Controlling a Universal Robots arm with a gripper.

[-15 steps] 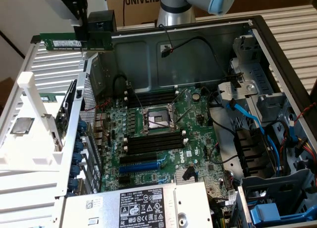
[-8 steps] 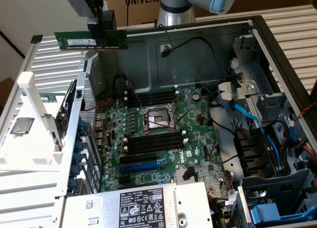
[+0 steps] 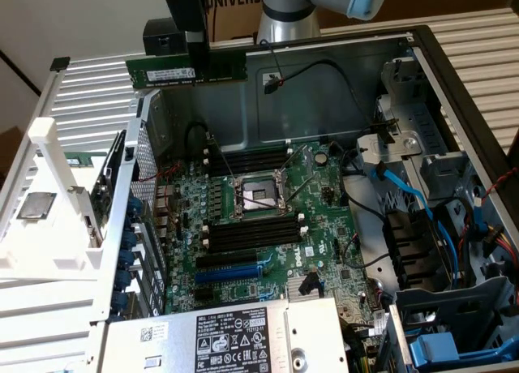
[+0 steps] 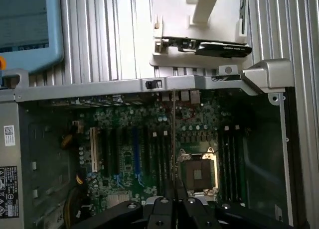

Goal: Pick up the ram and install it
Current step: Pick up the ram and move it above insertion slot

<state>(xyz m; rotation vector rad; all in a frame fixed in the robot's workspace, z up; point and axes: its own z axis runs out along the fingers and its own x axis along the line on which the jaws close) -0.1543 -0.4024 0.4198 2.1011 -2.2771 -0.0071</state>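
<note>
Exterior view: gripper (image 3: pixel 197 58) clamps the ram (image 3: pixel 186 70) by its top edge, long side level, high above the open case (image 3: pixel 340 73). Held flat and edge-down, it can drop straight into 1 of the slots (image 3: pixel 247 233) flanking the CPU socket (image 3: pixel 261 196).

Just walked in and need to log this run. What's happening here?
The robot arm's claw is shut on the ram, a green memory stick with a white label, holding it level in the air above the open computer case. It hangs clear of the motherboard; the black memory slots beside the CPU socket are empty, so nothing is installed yet.
</note>
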